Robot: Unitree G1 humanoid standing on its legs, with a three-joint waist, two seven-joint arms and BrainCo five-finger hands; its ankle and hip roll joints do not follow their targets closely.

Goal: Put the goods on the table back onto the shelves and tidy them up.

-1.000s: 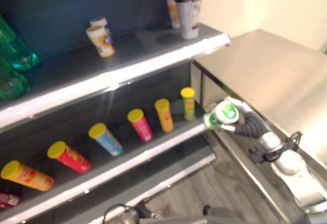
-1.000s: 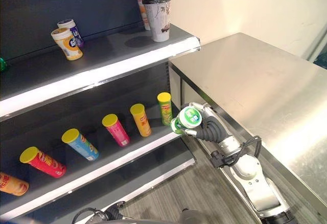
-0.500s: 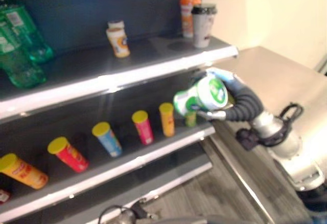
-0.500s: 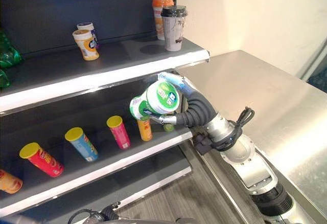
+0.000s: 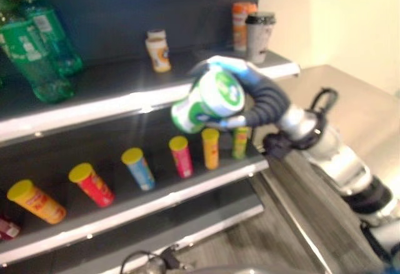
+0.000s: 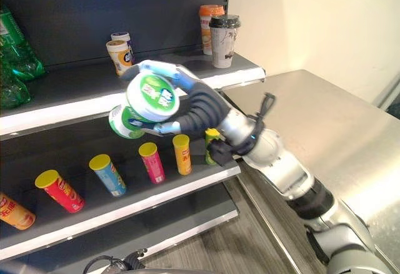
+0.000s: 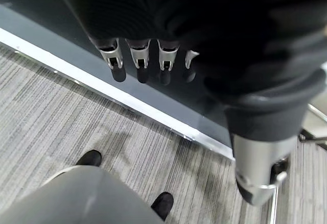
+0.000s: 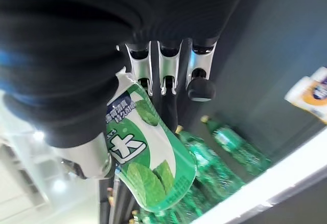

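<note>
A green-and-white round jar with a leaf print hangs tilted in front of the top shelf's front edge, its lid facing me. My right hand is shut on it, fingers over the top and thumb under. In the right wrist view the jar lies against the palm, under the fingers. My left hand hangs low over the floor by the shelf's base, with relaxed fingers and nothing in it.
On the top shelf stand two tall cups, two small bottles and green bottles at the left. Several yellow-lidded tubes lean on the middle shelf. The steel table lies to the right.
My right hand has carried the jar up and to the left, from beside the middle shelf's right end to the top shelf's front edge. The camera has shifted too.
</note>
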